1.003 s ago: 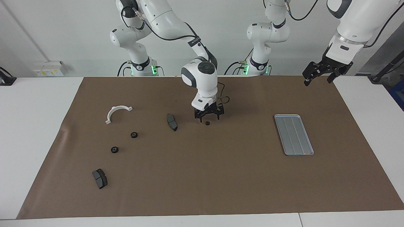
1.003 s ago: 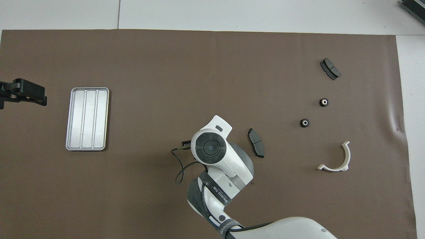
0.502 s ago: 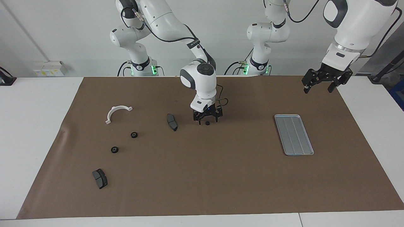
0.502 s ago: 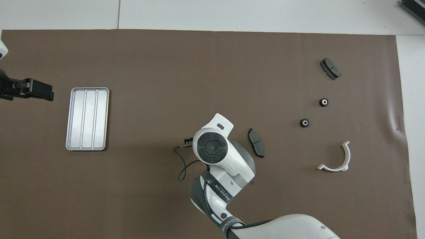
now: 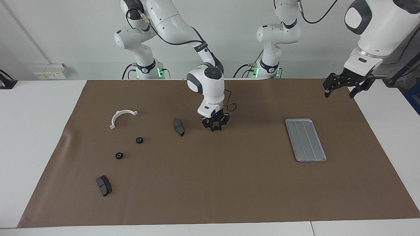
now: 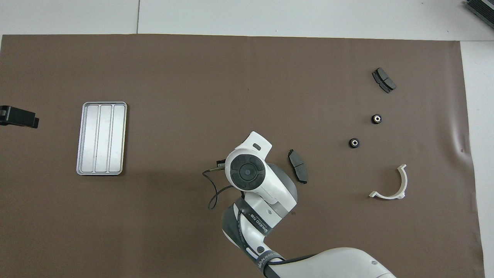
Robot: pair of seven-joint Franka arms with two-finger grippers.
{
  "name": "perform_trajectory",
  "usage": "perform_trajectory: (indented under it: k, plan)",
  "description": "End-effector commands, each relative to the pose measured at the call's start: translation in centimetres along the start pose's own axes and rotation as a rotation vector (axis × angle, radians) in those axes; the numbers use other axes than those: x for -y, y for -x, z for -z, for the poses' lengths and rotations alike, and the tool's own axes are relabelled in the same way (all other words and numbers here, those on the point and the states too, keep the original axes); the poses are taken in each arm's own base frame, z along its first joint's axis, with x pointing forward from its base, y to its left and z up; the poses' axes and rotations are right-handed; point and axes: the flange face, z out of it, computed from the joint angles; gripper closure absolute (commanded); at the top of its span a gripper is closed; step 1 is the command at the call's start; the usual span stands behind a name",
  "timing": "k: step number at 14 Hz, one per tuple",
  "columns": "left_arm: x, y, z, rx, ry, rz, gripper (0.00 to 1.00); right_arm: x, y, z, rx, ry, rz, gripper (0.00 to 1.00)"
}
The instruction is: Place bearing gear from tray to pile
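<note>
My right gripper [image 5: 215,127] is down on the brown mat at mid table, shut on a small black bearing gear [image 5: 215,129] that barely shows between its fingertips. In the overhead view its white wrist [image 6: 247,172] hides the gripper and the gear. The silver tray [image 5: 305,140] lies bare toward the left arm's end of the table; it also shows in the overhead view [image 6: 101,138]. The pile is two black gears [image 5: 139,140] [image 5: 119,155] toward the right arm's end, also seen from overhead [image 6: 354,143] [image 6: 376,119]. My left gripper [image 5: 339,92] hangs open and empty, raised over the mat's edge.
A dark grey pad [image 5: 178,127] lies beside my right gripper, toward the pile. A second pad [image 5: 103,185] lies farther from the robots than the pile. A white half-ring [image 5: 122,117] lies nearer to the robots than the pile.
My right gripper has come down over the gear on the mat and its fingers have closed around it. My left gripper has swung outward, away from the tray.
</note>
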Motion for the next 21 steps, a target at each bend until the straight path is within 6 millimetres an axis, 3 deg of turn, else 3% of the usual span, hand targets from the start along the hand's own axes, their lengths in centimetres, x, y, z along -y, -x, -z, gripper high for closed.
perform_trajectory:
  k: [1,5,7,9,12,14,16,21]
  plan:
    - [0.1,1.1,0.3,0.008,-0.018,-0.015,0.0,-0.3,0.2,-0.7,-0.007,-0.003,0.0,1.0]
    - [-0.1,1.3,0.9,0.021,-0.015,-0.012,0.0,-0.3,-1.2,0.8,-0.018,-0.012,-0.023,1.0]
    - [-1.0,0.9,1.2,0.014,-0.015,-0.023,0.0,-2.4,-2.7,4.1,-0.018,0.005,-0.054,1.0]
    - [-2.1,0.6,1.2,0.007,-0.007,-0.027,0.0,-7.1,-5.2,7.4,-0.039,0.015,-0.112,1.0]
    - [-4.6,0.1,1.3,-0.001,-0.006,-0.011,0.0,-15.0,-8.9,8.2,-0.069,0.029,-0.15,1.0]
    - [-5.1,0.1,1.2,-0.001,0.001,-0.011,0.0,-21.2,-11.1,8.3,-0.085,0.04,-0.141,1.0]
    - [-5.0,0.2,1.0,0.001,0.008,-0.011,0.0,-27.2,-12.2,7.3,-0.09,0.057,-0.126,1.0]
    - [-4.9,0.3,1.1,0.001,0.017,0.024,0.0,-35.8,-12.8,3.2,-0.061,0.085,-0.103,1.0]
